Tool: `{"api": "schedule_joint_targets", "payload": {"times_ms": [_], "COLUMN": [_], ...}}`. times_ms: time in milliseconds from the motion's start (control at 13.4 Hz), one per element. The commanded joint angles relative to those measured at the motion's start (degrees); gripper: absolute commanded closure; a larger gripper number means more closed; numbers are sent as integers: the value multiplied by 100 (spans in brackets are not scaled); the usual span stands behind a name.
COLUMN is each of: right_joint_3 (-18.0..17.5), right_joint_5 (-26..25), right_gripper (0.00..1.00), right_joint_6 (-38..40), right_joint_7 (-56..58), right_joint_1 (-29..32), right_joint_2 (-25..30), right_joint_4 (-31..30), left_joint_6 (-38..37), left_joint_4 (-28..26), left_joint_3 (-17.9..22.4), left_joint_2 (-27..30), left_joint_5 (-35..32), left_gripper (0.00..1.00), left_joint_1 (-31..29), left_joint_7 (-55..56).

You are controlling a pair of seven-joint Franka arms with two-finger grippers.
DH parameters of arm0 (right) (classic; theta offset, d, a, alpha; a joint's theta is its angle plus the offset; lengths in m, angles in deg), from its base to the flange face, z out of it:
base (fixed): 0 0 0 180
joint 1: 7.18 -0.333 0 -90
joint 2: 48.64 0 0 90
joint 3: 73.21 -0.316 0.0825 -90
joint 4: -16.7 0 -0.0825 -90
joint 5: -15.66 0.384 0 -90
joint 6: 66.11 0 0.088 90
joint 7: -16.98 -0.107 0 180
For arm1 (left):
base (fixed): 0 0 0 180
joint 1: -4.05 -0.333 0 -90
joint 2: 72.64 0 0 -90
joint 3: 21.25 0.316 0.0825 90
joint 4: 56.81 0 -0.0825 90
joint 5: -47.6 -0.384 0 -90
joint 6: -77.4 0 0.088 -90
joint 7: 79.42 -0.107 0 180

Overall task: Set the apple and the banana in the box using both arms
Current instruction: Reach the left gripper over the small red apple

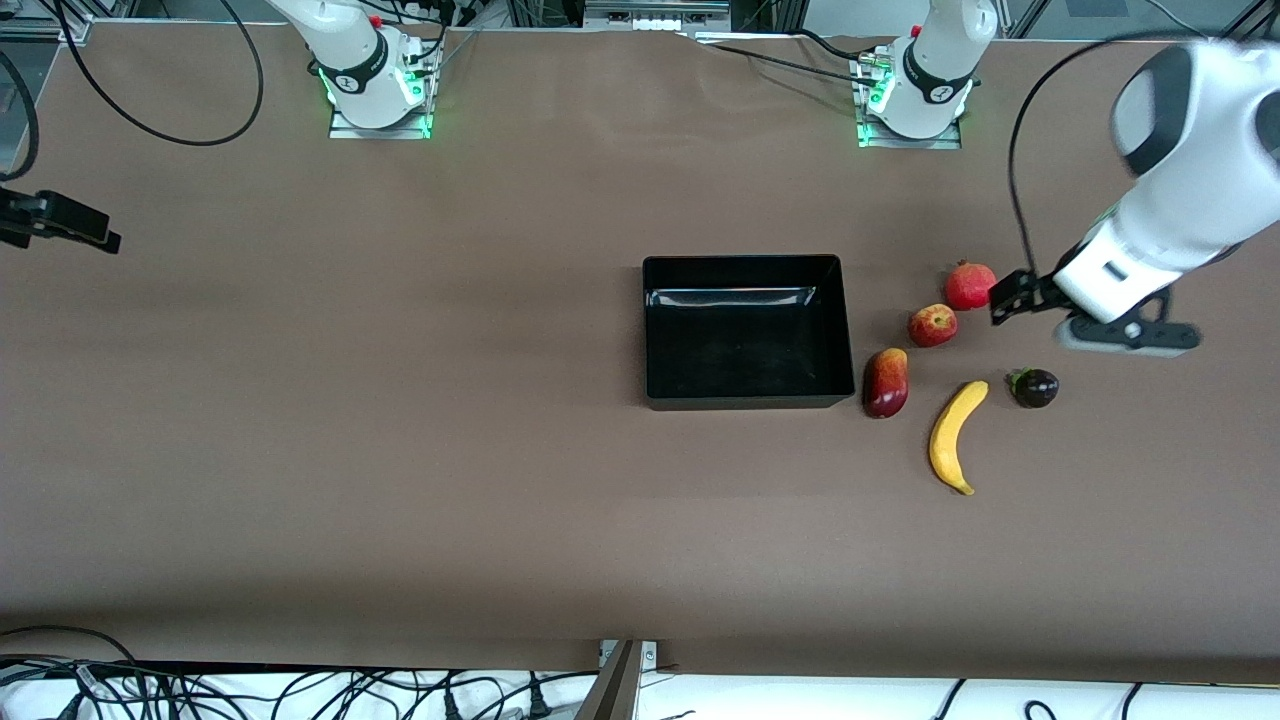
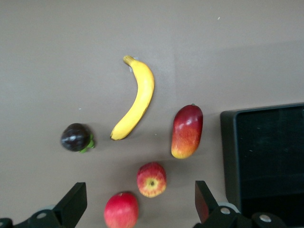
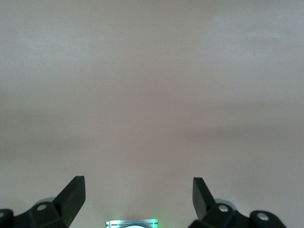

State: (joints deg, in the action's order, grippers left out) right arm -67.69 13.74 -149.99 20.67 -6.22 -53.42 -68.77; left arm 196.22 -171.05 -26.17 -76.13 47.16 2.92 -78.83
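Observation:
The red-and-yellow apple (image 1: 932, 325) lies on the table between the black box (image 1: 745, 268) and the left arm's end. It also shows in the left wrist view (image 2: 152, 179). The yellow banana (image 1: 957, 435) (image 2: 135, 97) lies nearer the front camera than the apple. The box (image 2: 228, 156) holds nothing. My left gripper (image 1: 1015, 297) (image 2: 138, 204) is open and empty, in the air beside the fruits, close to the pomegranate. My right gripper (image 1: 70, 225) (image 3: 137, 197) is open and empty over bare table at the right arm's end.
A red pomegranate (image 1: 969, 285) (image 2: 121, 210) lies beside the apple. A red-yellow mango (image 1: 886, 382) (image 2: 187, 131) lies near the box's corner. A dark purple fruit (image 1: 1034, 387) (image 2: 76, 137) lies beside the banana. The right arm's base plate (image 3: 131, 223) shows green light.

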Motion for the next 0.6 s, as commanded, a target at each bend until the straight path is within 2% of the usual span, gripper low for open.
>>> {"api": "schedule_joint_targets", "payload": {"times_ms": [0, 299, 523], "right_joint_3": [-341, -350, -341], "right_joint_5": [-72, -212, -221], "right_gripper": [0, 0, 0], "right_joint_6": [-42, -226, -621], "right_joint_7": [-61, -349, -422], "right_joint_1": [221, 89, 98], "right_joint_2": [136, 179, 197], "right_joint_4": [-303, -575, -717], "left_joint_6": [763, 1379, 1450], "left_joint_4": [-869, -1407, -1470], "left_joint_3": [-17, -17, -26], "left_joint_2": [-11, -503, -863], "left_joint_5": [-70, -70, -70], "left_gripper": [0, 0, 0], "left_joint_1": [-1, -10, -18], "left_joint_7": [-42, -42, -33]}}
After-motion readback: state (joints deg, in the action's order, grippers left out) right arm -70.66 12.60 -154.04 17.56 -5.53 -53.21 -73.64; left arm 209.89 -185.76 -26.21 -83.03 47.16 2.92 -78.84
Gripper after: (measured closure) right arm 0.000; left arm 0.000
